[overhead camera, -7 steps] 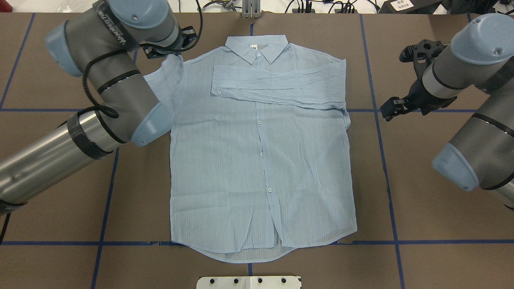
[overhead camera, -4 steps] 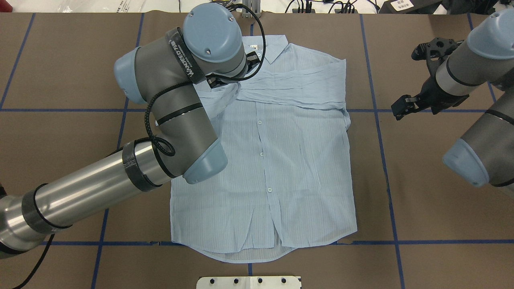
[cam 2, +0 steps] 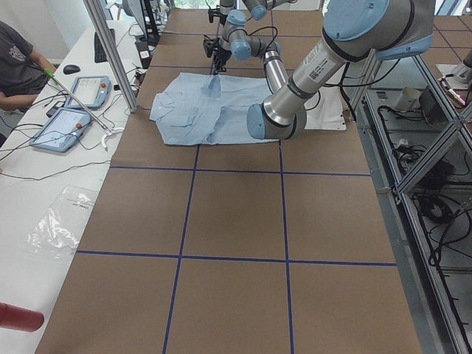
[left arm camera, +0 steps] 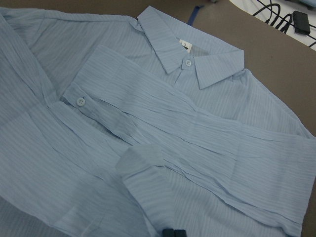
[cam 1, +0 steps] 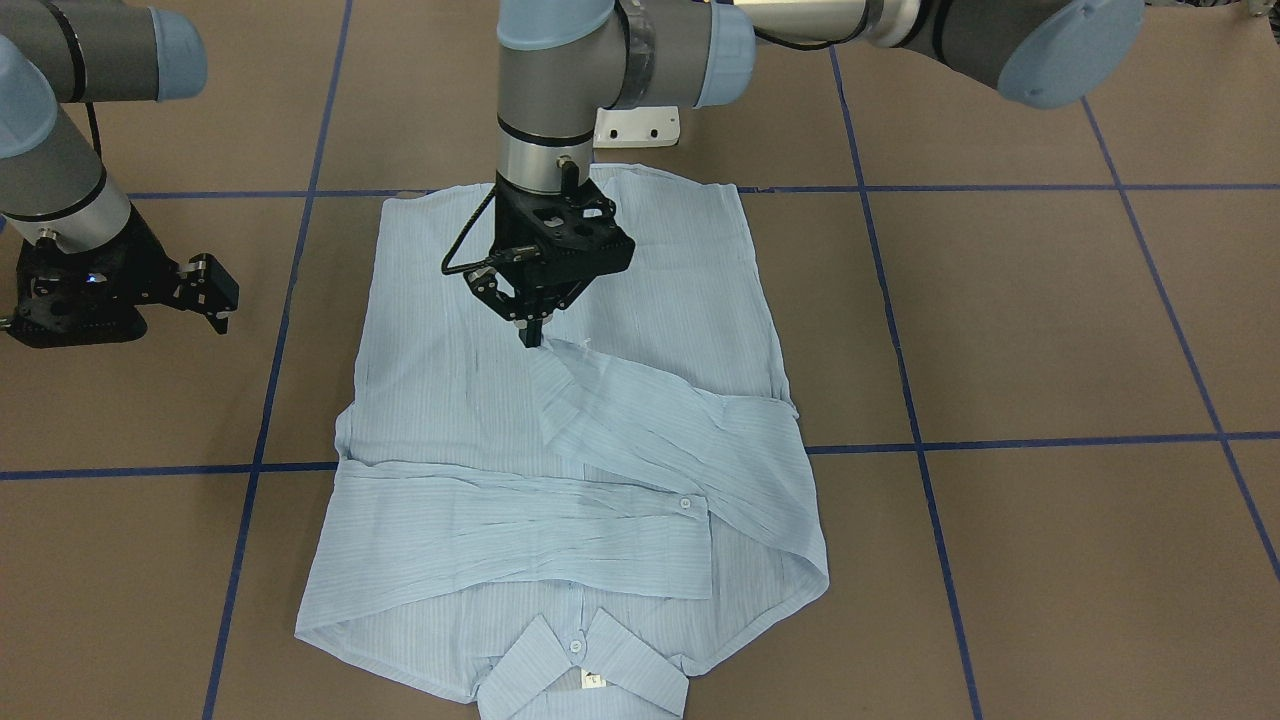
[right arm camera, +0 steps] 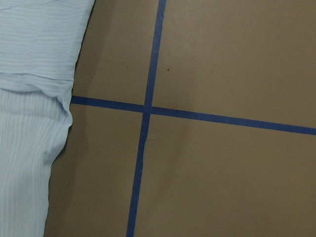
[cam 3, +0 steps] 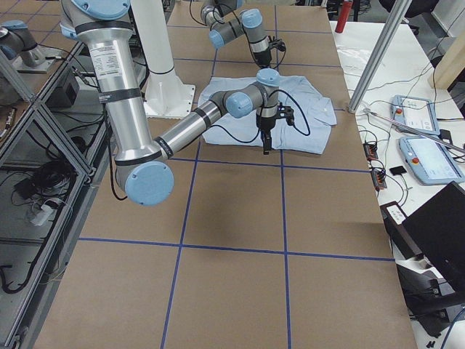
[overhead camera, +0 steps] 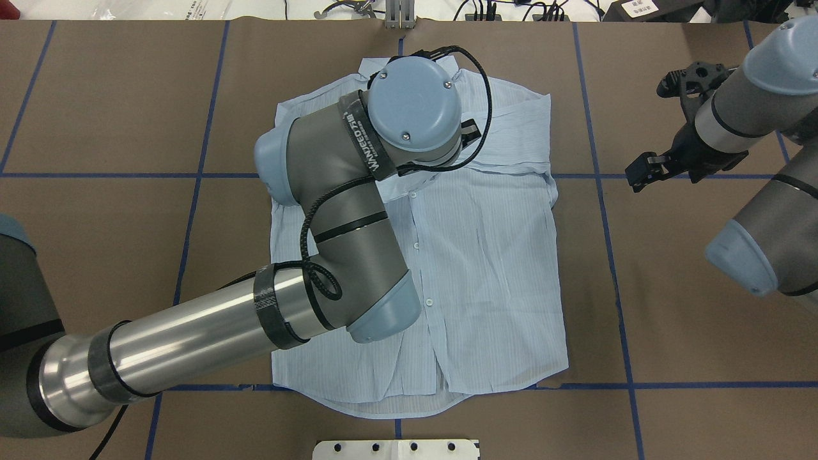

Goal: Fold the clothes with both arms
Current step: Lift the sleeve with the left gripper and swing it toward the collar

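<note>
The shirt [overhead camera: 486, 268] lies buttoned and face up in the middle of the counter [overhead camera: 671, 306], collar [cam 1: 585, 665] toward the far side from the robot. One sleeve [cam 1: 500, 530] is folded flat across the chest, its cuff button showing.

A second ago the left arm [overhead camera: 332, 211] was out at the shirt's edge with the other sleeve [cam 1: 680, 420] bunched beside the shoulder. A little later it had reached the chest. Now it has swung in over the middle of the garment, and from overhead its wrist hides most of the collar.

The left pincer [cam 1: 530, 338] points down, its fingers pressed together on the cuff end of that sleeve. The sleeve now runs on a slant from its shoulder to the button line. In the left wrist view the cuff curls up toward the dark fingertips [left arm camera: 173, 232], just below the folded sleeve.

The right pincer [cam 1: 212, 290] hangs off to the side above bare counter, well apart from the shirt, and looks spread with nothing in it. It sits slightly farther out than a second ago. Its wrist view shows only the shirt's edge and crossing blue tape lines [right arm camera: 148, 111].
</note>
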`<action>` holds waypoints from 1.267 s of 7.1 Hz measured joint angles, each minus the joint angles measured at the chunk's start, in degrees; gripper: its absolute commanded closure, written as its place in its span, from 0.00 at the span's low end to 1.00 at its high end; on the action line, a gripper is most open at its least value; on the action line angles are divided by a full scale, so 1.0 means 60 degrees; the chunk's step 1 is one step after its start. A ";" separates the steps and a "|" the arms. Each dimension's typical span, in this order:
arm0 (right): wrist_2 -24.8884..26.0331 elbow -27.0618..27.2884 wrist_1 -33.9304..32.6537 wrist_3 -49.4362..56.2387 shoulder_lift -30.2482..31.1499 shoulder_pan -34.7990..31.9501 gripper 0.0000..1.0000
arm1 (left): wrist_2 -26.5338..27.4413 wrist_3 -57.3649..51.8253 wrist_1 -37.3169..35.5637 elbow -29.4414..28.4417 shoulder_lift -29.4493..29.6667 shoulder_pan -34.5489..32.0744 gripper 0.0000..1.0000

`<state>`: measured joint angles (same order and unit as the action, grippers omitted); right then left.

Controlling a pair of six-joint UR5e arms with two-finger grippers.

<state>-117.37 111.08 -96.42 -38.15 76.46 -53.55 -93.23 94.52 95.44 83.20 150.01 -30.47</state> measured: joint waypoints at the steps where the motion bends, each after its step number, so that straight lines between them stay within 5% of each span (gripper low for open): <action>1: 0.0003 -0.0032 0.0000 0.0004 -0.0007 -0.0015 0.00 | 0.0000 0.0068 0.0363 -0.0376 0.0169 0.0018 1.00; 4: 0.0019 -0.0130 0.0009 0.0114 -0.0028 -0.0059 0.00 | -0.0137 0.0068 0.0654 -0.0264 -0.0264 -0.0418 1.00; 9: 0.0038 -0.0188 0.0014 0.0248 -0.0121 -0.0128 0.00 | -0.2780 -0.0595 0.0594 0.3683 -0.3194 -0.2893 1.00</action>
<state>-117.14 109.95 -96.33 -36.66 75.74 -54.32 -109.91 90.95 99.01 105.30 130.84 -47.83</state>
